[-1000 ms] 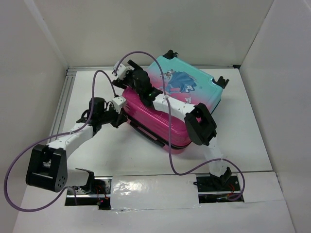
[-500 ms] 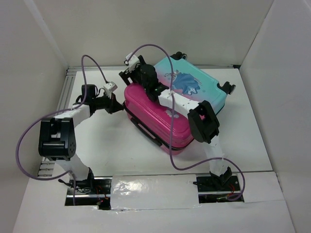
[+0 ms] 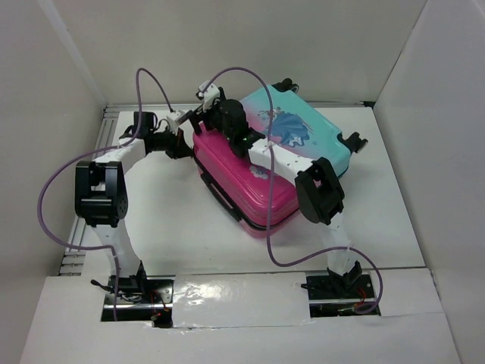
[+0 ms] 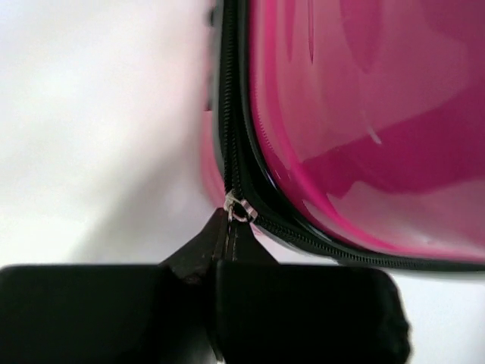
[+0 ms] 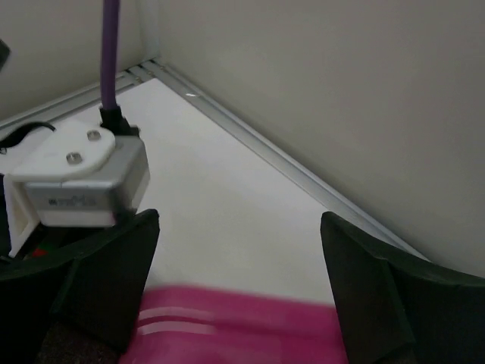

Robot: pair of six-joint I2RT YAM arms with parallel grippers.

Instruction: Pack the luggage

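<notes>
Pink shell fills the left wrist view: that's the luggage [image 4: 364,114], and we're right up against its zip [image 4: 227,114]. The left gripper [image 4: 227,254] has its fingers [image 4: 303,311] pressed together, clamped on the dark pull [image 4: 226,239] where a small metal ring joins it to the slider.

From above, we see the luggage lying closed on the white table [image 3: 167,220], towards the far side. Its pink end points left and near, its teal end far and right, with black wheels [image 3: 352,140] at the teal end. The left arm reaches up the left side and meets the pink far-left corner.

Over to the right gripper [image 3: 206,120], which hangs just above that same corner, its arm stretched across the top of the shell. In its own camera the two black fingers [image 5: 114,280] stand wide apart, holding nothing, with a strip of pink below between them. Beside them we catch a white housing [image 5: 76,182] with a purple cable [image 5: 111,53] rising from it
</notes>
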